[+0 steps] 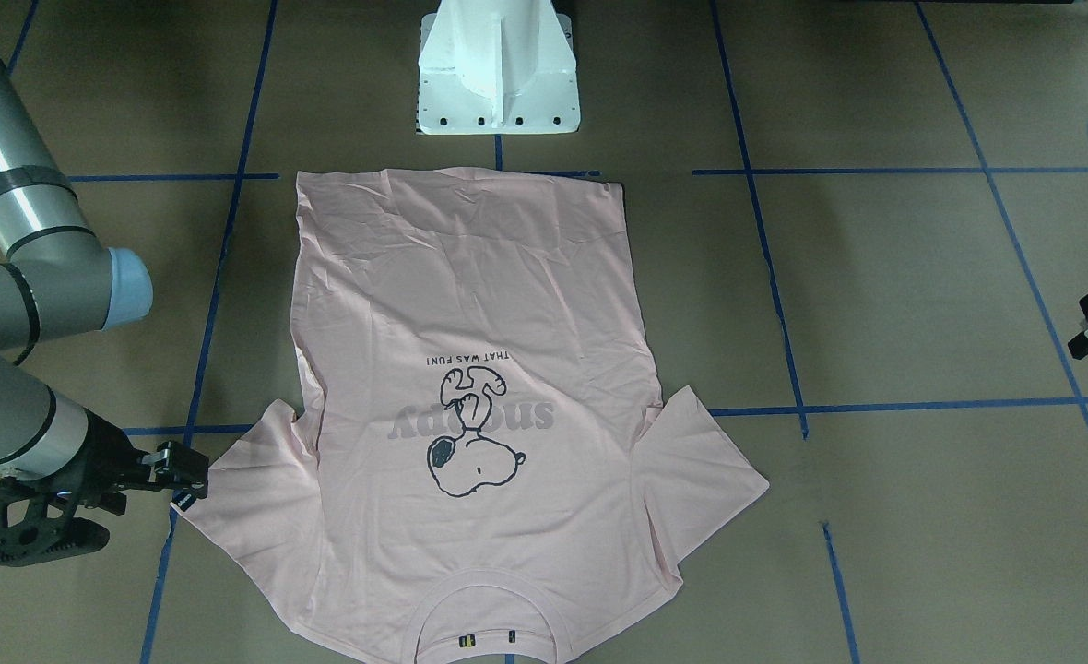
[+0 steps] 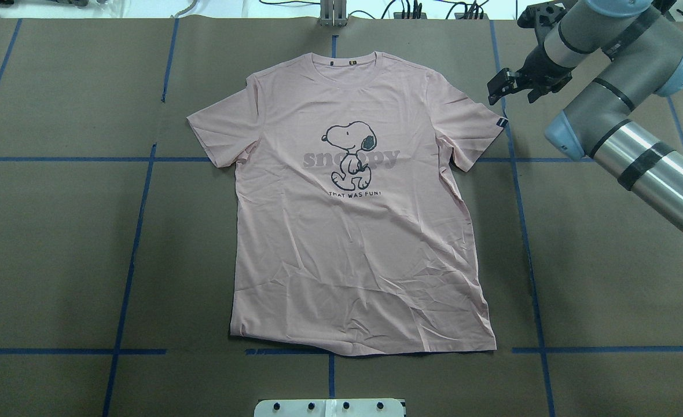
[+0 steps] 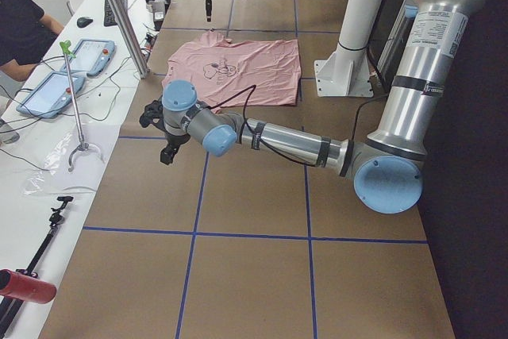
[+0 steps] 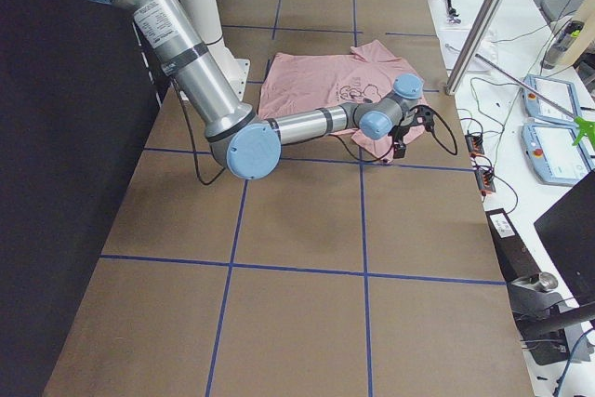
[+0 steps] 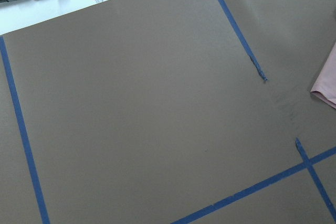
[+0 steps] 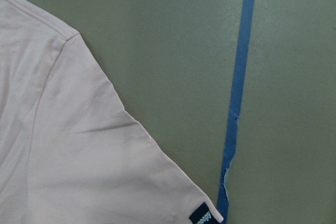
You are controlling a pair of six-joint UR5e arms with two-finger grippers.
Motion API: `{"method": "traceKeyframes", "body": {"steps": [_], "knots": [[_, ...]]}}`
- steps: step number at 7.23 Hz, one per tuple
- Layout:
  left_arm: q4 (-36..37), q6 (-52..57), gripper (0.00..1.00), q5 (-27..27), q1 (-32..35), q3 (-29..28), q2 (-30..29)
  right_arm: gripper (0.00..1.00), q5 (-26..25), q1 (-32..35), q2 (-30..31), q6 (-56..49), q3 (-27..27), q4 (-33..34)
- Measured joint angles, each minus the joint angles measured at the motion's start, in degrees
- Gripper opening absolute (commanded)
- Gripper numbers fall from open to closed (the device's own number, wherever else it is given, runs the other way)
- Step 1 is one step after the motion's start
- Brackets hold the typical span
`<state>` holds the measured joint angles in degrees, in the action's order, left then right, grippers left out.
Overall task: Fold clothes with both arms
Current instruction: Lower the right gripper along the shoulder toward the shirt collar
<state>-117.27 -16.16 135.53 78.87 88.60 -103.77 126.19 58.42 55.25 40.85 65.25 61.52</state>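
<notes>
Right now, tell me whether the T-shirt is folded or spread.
Spread flat: T-shirt lies print up, both sleeves out, no fold anywhere.

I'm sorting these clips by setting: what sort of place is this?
Probably a robotics lab: two jointed arms over a table gridded with blue tape, a T-shirt spread on it, and teach pendants on a side bench.

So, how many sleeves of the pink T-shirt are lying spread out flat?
2. The plain sleeve lies toward the robot's left; the tagged sleeve lies toward its right, beside a blue tape line. Both show fully.
</notes>
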Motion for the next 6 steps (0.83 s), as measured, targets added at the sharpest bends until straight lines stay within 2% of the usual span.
{"method": "traceKeyframes", "body": {"steps": [1,2,6], "knots": [[-0.4,-0.9,1.0,0.0,0.0,0.1,-0.3,0.95,-0.7,-0.7,-0.2,0.5,-1.3,-0.5],[-0.6,-1.4,1.0,0.0,0.0,0.2,-0.5,0.88,-1.0,-1.2,-0.2,0.7,-2.2,-0.6],[-0.7,-1.5,1.0,0.1,0.1,0.1,-0.6,0.81,-2.9,-2.5,-0.2,0.7,-4.2,-0.6]]}}
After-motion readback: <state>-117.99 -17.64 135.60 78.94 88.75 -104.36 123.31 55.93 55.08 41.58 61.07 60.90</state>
